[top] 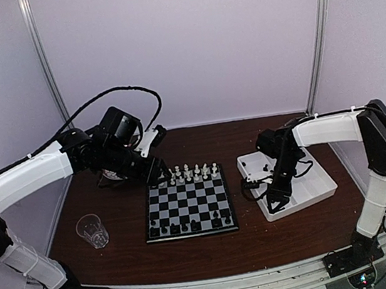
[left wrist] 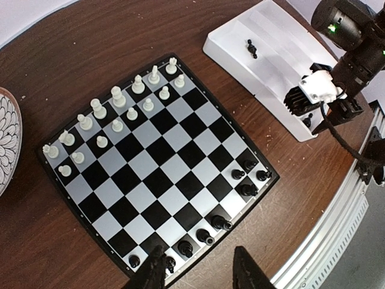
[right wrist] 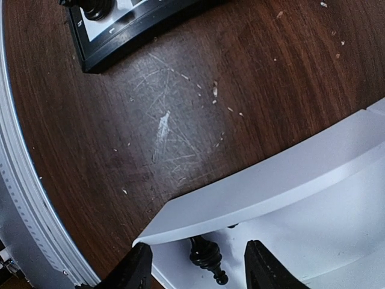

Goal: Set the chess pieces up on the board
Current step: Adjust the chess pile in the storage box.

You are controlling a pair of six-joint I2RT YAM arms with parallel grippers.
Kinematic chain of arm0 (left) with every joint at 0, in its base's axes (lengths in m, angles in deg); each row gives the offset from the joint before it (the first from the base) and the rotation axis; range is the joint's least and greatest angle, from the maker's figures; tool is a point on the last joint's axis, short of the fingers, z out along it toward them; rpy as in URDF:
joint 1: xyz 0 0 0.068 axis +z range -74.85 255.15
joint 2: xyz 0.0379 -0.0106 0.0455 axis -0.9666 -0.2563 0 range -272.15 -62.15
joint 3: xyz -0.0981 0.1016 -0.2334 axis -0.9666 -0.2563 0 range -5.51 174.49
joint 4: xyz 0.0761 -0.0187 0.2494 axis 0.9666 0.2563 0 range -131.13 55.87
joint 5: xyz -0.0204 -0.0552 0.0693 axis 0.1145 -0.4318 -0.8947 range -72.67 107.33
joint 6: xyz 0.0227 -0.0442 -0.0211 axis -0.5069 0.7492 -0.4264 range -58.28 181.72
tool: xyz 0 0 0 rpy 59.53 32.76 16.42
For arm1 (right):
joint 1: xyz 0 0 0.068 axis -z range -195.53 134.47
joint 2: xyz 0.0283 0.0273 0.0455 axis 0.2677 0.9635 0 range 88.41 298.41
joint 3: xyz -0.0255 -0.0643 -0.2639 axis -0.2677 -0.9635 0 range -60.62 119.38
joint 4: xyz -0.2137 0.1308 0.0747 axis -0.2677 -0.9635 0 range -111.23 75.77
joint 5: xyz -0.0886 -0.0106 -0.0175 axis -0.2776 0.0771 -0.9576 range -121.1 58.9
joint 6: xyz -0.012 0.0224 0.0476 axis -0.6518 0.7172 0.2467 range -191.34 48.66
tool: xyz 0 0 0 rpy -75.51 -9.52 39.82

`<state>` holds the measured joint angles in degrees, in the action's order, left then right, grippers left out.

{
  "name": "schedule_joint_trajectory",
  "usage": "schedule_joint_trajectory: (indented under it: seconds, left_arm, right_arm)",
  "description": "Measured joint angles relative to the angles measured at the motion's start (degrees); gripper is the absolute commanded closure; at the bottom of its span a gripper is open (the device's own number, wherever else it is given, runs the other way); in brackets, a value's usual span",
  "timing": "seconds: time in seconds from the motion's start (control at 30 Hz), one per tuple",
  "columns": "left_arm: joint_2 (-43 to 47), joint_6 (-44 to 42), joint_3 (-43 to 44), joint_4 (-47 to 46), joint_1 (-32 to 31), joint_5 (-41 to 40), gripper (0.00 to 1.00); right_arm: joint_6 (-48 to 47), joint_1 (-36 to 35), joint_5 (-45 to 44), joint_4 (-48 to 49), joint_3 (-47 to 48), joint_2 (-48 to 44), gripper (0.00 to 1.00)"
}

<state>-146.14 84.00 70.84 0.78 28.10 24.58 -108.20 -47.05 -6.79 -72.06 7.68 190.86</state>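
The board (top: 187,204) lies mid-table. White chess pieces (top: 193,173) fill its two far rows, and black chess pieces (top: 190,225) stand along its near rows with gaps. My left gripper (top: 159,172) hovers at the board's far-left corner. In the left wrist view this gripper (left wrist: 201,272) is open and empty above the black pieces (left wrist: 219,223). My right gripper (top: 274,201) reaches down into the white tray (top: 312,186). In the right wrist view the gripper (right wrist: 200,269) is open, with a black piece (right wrist: 204,257) lying in the tray between its fingers, untouched.
A clear glass cup (top: 92,230) stands left of the board. A round patterned plate (left wrist: 6,141) sits beyond the board's far-left corner, under the left arm. Another black piece (left wrist: 251,47) lies in a far tray compartment. The table's metal front rail (right wrist: 24,198) runs close by.
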Motion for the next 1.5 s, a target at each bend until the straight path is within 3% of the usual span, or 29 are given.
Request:
schedule_joint_trajectory:
  seconds: [0.67,1.27,1.5]
  left_arm:
    - [0.02,0.37,-0.13,0.00,0.00,-0.11,0.61]
    - [0.17,1.70,-1.77,-0.11,0.00,-0.02,0.61]
    - [0.17,1.95,-1.99,-0.48,0.00,0.07,0.61]
  right_arm:
    - [-1.81,1.33,0.92,6.60,-1.92,-3.91,0.53]
    - [-8.96,0.94,1.16,8.17,-3.65,-0.37,0.44]
    - [-9.64,0.59,2.23,9.40,-4.44,0.63,0.48]
